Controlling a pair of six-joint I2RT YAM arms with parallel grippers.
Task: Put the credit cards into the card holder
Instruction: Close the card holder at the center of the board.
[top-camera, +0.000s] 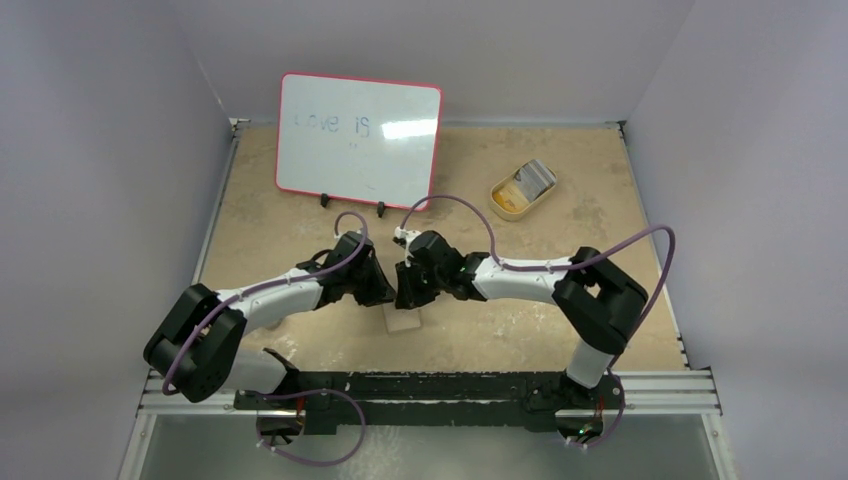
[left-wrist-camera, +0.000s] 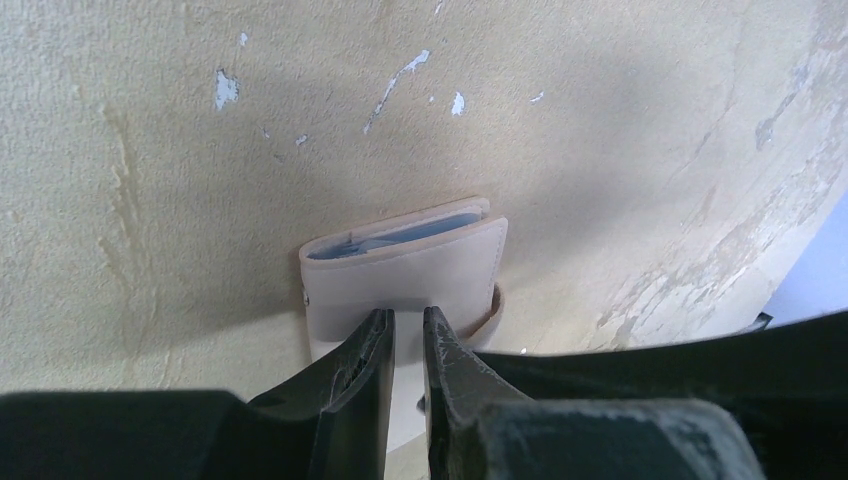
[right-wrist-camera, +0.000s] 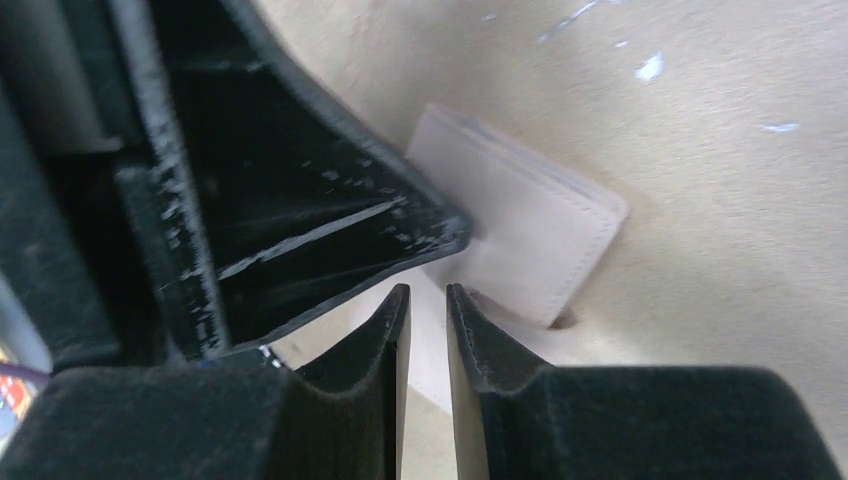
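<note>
Where the two arms meet at mid-table, the left gripper hangs over the far part of the card holder. Its fingers are narrowed to a slit; cannot tell if they pinch anything. The holder lies folded on the table, with bluish credit cards showing at its far edge. Right gripper just beside it, same slim gap, grip not discernible. Far right, rear: tan oval dish.
</note>
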